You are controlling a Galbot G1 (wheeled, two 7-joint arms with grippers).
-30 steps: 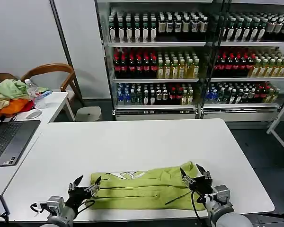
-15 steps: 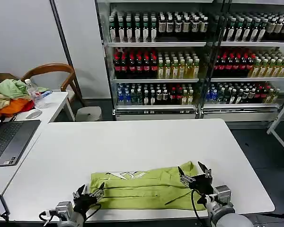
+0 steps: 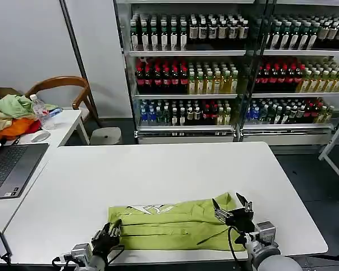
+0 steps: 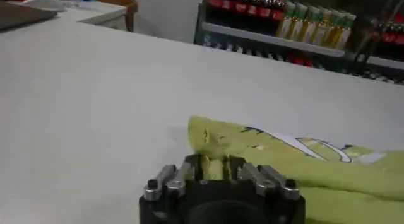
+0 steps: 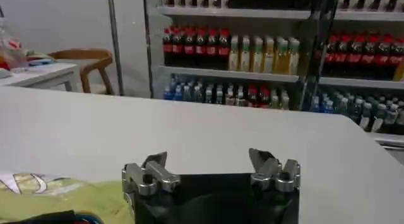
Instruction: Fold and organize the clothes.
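The lime yellow-green T-shirt (image 3: 175, 226) lies folded into a long strip near the front edge of the white table (image 3: 158, 169), its white and dark print facing up at the far left. My left gripper (image 3: 110, 234) sits at the strip's left end, shut on a pinch of the cloth. In the left wrist view the T-shirt (image 4: 303, 162) runs away from the left gripper (image 4: 214, 163), whose fingers are drawn together on yellow fabric. My right gripper (image 3: 233, 206) hovers open over the strip's right end. In the right wrist view the right gripper (image 5: 214, 165) holds nothing, and the T-shirt (image 5: 57, 194) lies beside it.
A laptop (image 3: 11, 166) lies on a side desk at the table's left. Behind it the same desk carries a heap of pale green and orange cloth (image 3: 11, 116) and a water bottle (image 3: 40, 112). A wooden chair (image 3: 62, 90) and drink coolers (image 3: 214, 73) stand beyond.
My left gripper has dropped toward the table's front edge and shut on the shirt's left end. The right gripper has barely moved and stays open.
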